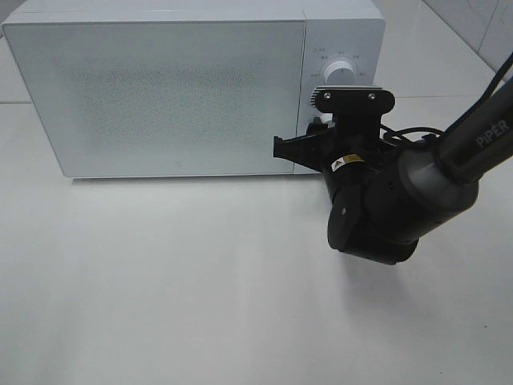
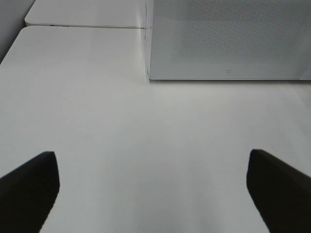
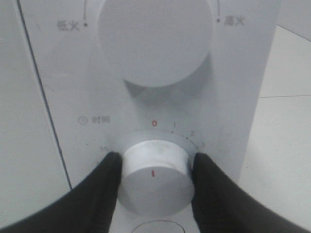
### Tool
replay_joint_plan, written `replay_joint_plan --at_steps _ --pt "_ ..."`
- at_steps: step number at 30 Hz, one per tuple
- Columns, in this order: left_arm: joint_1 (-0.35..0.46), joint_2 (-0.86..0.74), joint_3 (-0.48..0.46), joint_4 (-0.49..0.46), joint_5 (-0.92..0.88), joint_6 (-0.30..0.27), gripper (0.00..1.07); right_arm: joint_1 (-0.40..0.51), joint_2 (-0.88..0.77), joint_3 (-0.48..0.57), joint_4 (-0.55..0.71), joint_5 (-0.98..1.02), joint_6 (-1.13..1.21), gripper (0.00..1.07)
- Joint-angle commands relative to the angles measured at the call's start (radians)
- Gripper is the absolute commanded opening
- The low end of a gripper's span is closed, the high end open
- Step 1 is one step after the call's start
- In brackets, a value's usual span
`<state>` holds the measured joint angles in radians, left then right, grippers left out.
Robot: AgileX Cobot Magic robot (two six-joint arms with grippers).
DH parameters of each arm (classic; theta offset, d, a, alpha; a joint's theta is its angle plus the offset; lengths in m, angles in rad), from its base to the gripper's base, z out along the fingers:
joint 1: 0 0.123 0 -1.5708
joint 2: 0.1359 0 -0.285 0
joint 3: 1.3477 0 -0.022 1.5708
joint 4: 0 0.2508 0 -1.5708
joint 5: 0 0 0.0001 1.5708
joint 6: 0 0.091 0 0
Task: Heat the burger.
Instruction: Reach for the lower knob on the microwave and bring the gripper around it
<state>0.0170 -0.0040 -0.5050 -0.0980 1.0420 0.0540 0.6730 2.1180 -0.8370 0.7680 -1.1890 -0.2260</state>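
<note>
**Fig.** White flat bench (image 1: pixel 200 305): broad bare surface betw. its near edge and the oven, so there is free room for both arms. White box-shaped microwave oven (image 1: pixel 160 88), set toward the far edge of the bench; frosted door closed. Burger not visible in any view; judged to be inside behind the door, cannot confirm. Black right arm (image 1: pixel 449 160) reaches in from the right edge to the control panel. Left tool (image 2: pixel 153 187): jaws spread wide, holding nothing, over bare bench near the oven's front-left corner. Large white upper power knob (image 3: pixel 155 41), untouched. Right tool (image 3: pixel 154 165): half closed, pads pressed on both flanks of the small white lower timer knob (image 3: pixel 154 182). Knob's red index appears in line w/ 0. Progress (judged): loading and door done; timer gripped, not yet turned. Clearance at the panel is tight; bench surface runs on to the right of the oven.
</note>
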Motion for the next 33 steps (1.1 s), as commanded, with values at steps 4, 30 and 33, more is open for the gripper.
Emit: replay_joint_plan --at_steps 4,30,33 --pt "0.002 -0.022 0.001 -0.001 -0.005 -0.008 0.98 -0.012 -0.014 -0.012 -0.162 -0.062 0.261 0.03" --pt "0.002 -0.022 0.001 -0.001 -0.005 -0.008 0.98 -0.012 -0.011 -0.011 -0.292 -0.061 1.45 0.03" --pt "0.002 -0.022 0.001 -0.001 -0.005 -0.008 0.98 -0.012 -0.003 -0.011 -0.286 -0.06 1.554 0.03"
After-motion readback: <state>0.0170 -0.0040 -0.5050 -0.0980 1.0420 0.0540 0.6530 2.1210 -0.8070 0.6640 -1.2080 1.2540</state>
